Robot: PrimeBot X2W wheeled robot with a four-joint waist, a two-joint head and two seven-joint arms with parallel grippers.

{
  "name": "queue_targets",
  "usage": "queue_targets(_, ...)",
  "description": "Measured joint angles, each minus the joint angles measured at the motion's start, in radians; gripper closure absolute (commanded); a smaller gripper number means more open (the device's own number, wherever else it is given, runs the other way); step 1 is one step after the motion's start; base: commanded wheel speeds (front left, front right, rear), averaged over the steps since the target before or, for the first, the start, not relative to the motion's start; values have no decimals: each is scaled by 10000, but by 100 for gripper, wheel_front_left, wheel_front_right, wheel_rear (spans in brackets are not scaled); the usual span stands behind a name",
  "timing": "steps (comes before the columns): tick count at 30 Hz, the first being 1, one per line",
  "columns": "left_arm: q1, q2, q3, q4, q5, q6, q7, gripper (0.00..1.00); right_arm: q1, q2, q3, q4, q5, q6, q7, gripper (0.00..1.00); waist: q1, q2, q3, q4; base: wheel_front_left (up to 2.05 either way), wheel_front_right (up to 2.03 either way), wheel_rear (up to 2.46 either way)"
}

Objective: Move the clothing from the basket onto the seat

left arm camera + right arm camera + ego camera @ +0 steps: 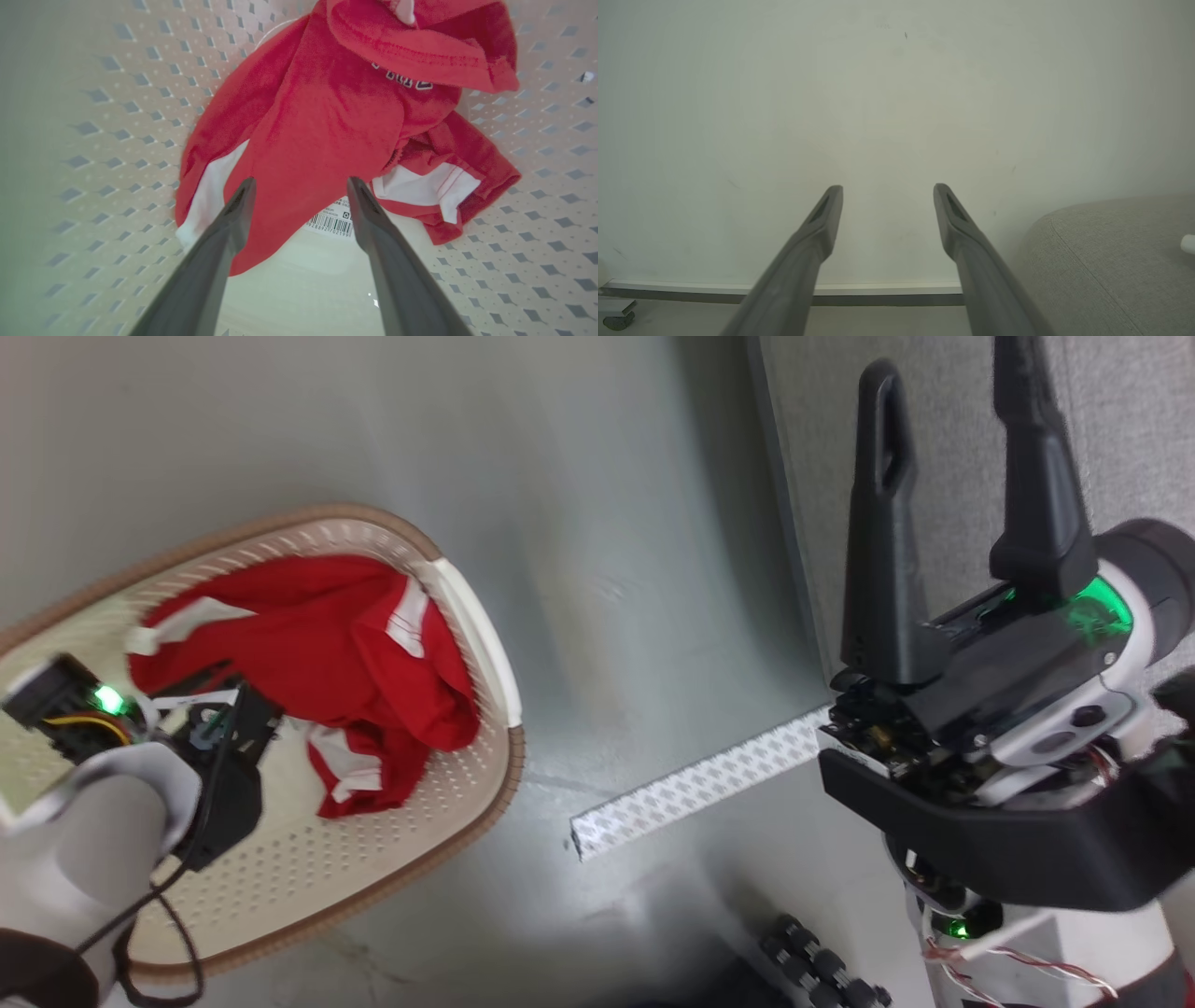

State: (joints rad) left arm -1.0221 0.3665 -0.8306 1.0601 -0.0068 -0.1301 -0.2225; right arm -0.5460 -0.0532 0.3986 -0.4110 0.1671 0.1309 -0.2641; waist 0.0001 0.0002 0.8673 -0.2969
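While my left hand [301, 186] hangs inside the basket [509, 756], fingers spread with nothing between them, the red garment [327, 116] lies crumpled on the bottom beneath the tips, partly over a barcode sticker [334, 221]. I judge this the reach: next I lower, pinch a thick fold and lift over the rim. My right hand [948, 373], spread and empty, is up near the seat [1120, 429], which lies across the floor [607, 523] and its patterned tape strip [691, 784].
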Motion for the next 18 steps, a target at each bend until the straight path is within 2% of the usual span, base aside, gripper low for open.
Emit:
queue_targets(11, -841, -36, -694, 1028, 619, 439, -163, 0, -243, 4, 100, -412, 276, 0, 2, 0, -1, 0, 1097, -534, 0, 0, 0)
queue_targets(18, -1059, -301, -844, 1438, 644, 541, -209, 0, -237, 6, 184, -453, 276, 0, 2, 0, -1, 0, 1431, -539, 0, 0, 0)
